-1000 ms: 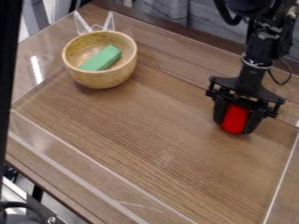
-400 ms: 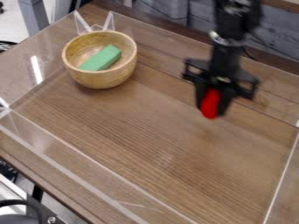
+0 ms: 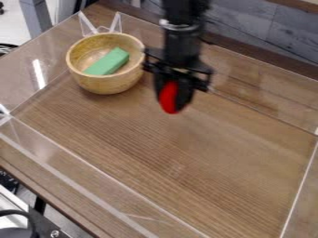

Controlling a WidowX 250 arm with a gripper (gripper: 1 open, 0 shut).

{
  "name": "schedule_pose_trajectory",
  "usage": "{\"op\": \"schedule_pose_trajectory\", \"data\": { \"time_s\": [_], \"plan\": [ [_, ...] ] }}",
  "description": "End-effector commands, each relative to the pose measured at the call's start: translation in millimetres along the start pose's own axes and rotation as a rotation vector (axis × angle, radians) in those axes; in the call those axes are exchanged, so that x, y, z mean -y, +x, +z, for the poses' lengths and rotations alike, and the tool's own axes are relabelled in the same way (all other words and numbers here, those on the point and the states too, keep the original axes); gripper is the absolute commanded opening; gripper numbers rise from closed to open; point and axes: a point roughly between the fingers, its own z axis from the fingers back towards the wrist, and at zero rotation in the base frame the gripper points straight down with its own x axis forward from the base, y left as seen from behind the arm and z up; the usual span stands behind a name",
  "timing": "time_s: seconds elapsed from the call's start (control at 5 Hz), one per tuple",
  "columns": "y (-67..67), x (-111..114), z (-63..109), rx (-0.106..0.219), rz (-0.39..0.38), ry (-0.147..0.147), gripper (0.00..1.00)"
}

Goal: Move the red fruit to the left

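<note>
The red fruit [image 3: 170, 98] hangs just above the wooden table [image 3: 187, 158], a little right of the wooden bowl [image 3: 106, 63]. My black gripper [image 3: 172, 93] points straight down and is shut on the red fruit, whose upper part is hidden between the fingers. The fruit's lower red end sticks out below the fingertips.
A green block [image 3: 107, 62] lies inside the wooden bowl at the back left. Clear plastic walls [image 3: 32, 74] ring the table, with a low front wall [image 3: 125, 200] near the camera. A grey panel wall stands behind the far edge.
My gripper closed on the red fruit at the right side, lifted it off the table, and carried it leftward to beside the bowl.
</note>
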Motion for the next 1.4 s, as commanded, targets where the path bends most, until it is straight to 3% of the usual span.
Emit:
{"op": "schedule_pose_trajectory", "data": {
  "time_s": [0.0, 0.2, 0.4, 1.2],
  "plan": [
    [-14.2, -32.8, 8.2, 0.044, -0.060, 0.015, 0.00],
    [-28.1, -60.9, -1.8, 0.046, -0.083, 0.017, 0.00],
    [-30.7, -67.1, -0.4, 0.053, -0.084, 0.014, 0.00],
    [-29.7, -54.8, 13.0, 0.046, -0.043, -0.003, 0.00]
  ]
}}
